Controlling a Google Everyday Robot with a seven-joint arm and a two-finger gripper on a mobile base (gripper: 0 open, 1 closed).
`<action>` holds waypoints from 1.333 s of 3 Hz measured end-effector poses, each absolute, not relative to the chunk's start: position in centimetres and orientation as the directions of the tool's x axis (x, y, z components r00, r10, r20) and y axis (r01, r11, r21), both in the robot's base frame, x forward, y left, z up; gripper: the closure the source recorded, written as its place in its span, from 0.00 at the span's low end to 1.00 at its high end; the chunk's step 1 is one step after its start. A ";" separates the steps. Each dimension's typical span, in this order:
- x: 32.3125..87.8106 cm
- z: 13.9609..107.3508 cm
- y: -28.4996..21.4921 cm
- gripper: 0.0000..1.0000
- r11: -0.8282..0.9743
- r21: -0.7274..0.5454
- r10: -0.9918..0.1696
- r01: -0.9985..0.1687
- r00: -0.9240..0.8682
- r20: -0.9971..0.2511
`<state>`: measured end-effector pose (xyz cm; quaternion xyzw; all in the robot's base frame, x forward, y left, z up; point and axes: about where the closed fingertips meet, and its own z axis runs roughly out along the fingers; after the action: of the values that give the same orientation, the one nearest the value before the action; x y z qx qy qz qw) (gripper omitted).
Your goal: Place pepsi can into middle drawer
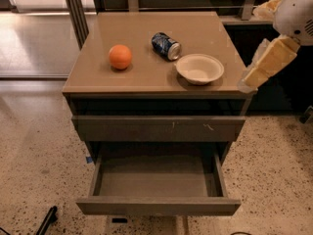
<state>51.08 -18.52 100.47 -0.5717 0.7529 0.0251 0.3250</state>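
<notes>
The pepsi can [166,46] lies on its side on the cabinet top, between the orange [120,57] and a cream bowl [199,68]. The middle drawer [157,205] is pulled out at the bottom of the view. Its flat tray [155,177] holds nothing. My gripper [266,65] hangs at the right edge of the view, beside the cabinet's right front corner, higher than the top. It is clear of the can and holds nothing that I can see.
The drawer front with small pale scratches [159,128] is closed above the open drawer. The cabinet top [146,77] is tan. Speckled floor [34,151] surrounds the cabinet. A metal frame post [76,9] stands at the back left.
</notes>
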 end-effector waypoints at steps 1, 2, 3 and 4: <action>57.3 103.6 -16.9 0.00 0.463 -0.353 -0.731 -0.813 -0.125 -0.670; 57.3 103.6 -16.9 0.00 0.462 -0.353 -0.731 -0.813 -0.125 -0.670; 57.7 102.8 -17.8 0.00 0.545 -0.339 -0.695 -0.767 -0.187 -0.694; 61.3 101.3 -19.7 0.00 0.685 -0.324 -0.620 -0.653 -0.288 -0.729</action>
<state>61.33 -19.68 101.29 -0.3966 0.8024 0.0183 0.4455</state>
